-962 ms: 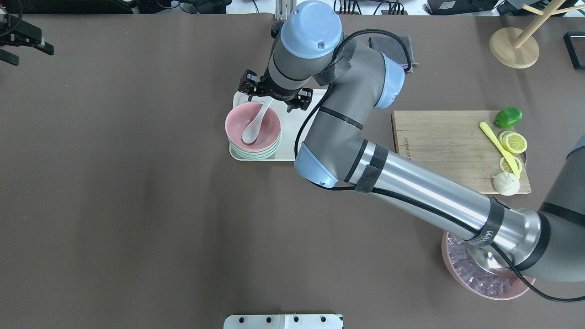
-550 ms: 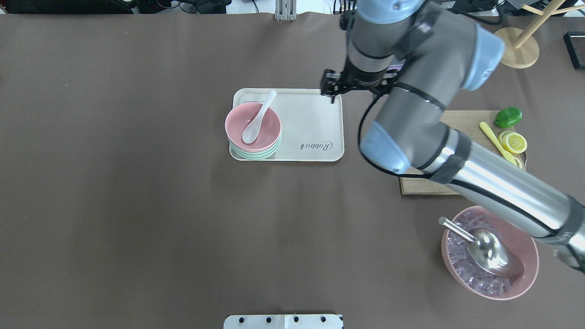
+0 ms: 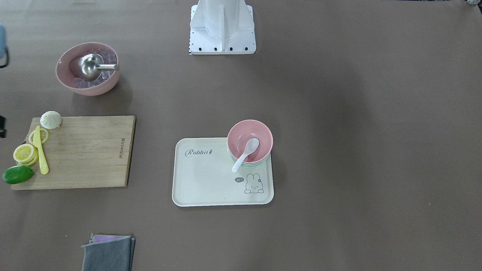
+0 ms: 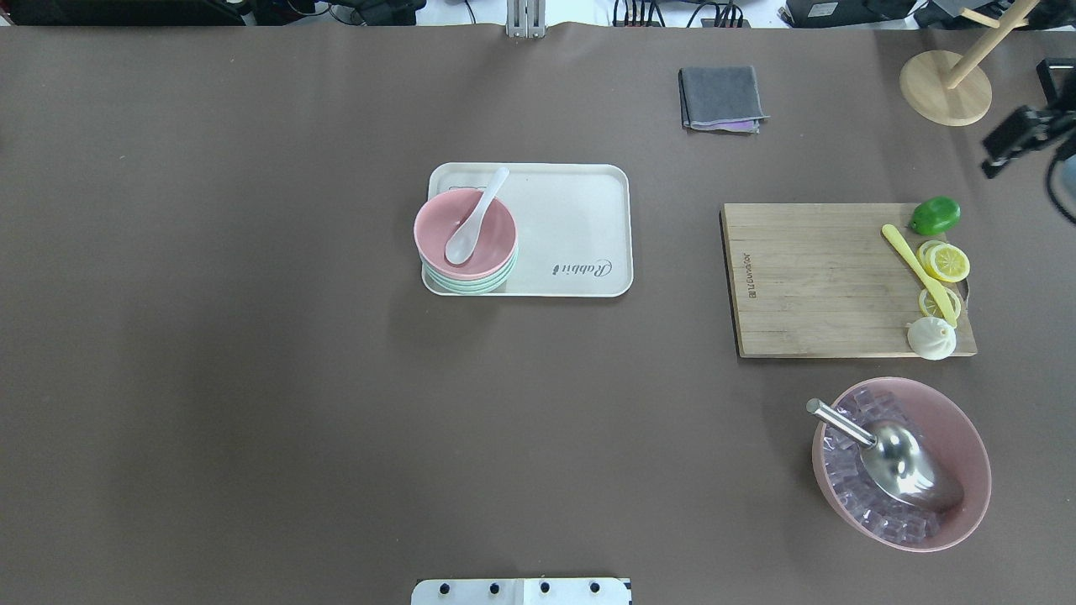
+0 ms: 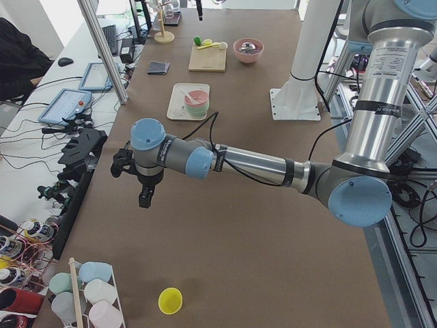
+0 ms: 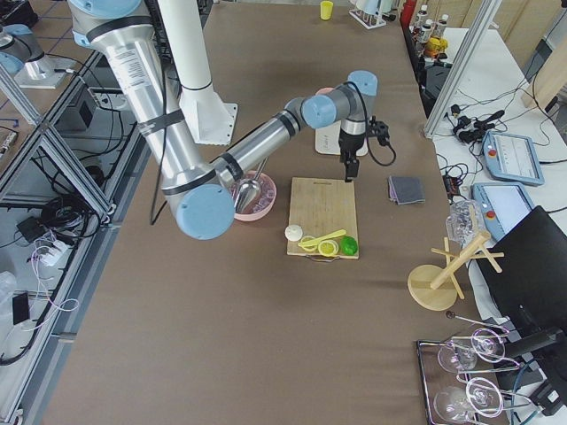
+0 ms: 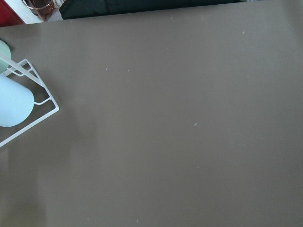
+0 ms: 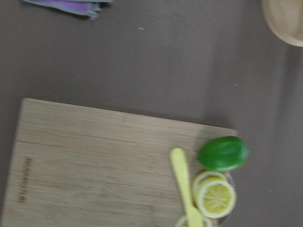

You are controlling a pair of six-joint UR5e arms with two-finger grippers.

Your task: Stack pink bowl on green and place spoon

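The pink bowl (image 4: pixel 492 242) is sitting nested on the green bowl (image 4: pixel 471 287), at one corner of the cream tray (image 4: pixel 572 210) in the middle of the brown surface (image 4: pixel 252 378). The white spoon (image 4: pixel 471 223) is lying in the pink bowl, its scoop resting on the bottom and its handle leaning out over the rim, above the tray.

The right gripper (image 6: pixel 347 168) is hovering near the wooden cutting board (image 4: pixel 815 277), fingers pointing down and well apart from the tray. I cannot tell whether it is open or closed. The left gripper (image 5: pixel 145 197) is hanging over bare surface toward the table's left end, far from the bowls. It is showing only in the side view, so I cannot tell its state either.

A lime (image 4: pixel 935 215), lemon slices (image 4: pixel 947 262) and a yellow knife (image 4: pixel 912 265) are lying at one end of the board. A folded grey cloth (image 4: pixel 721 97) is lying near the table's far edge.
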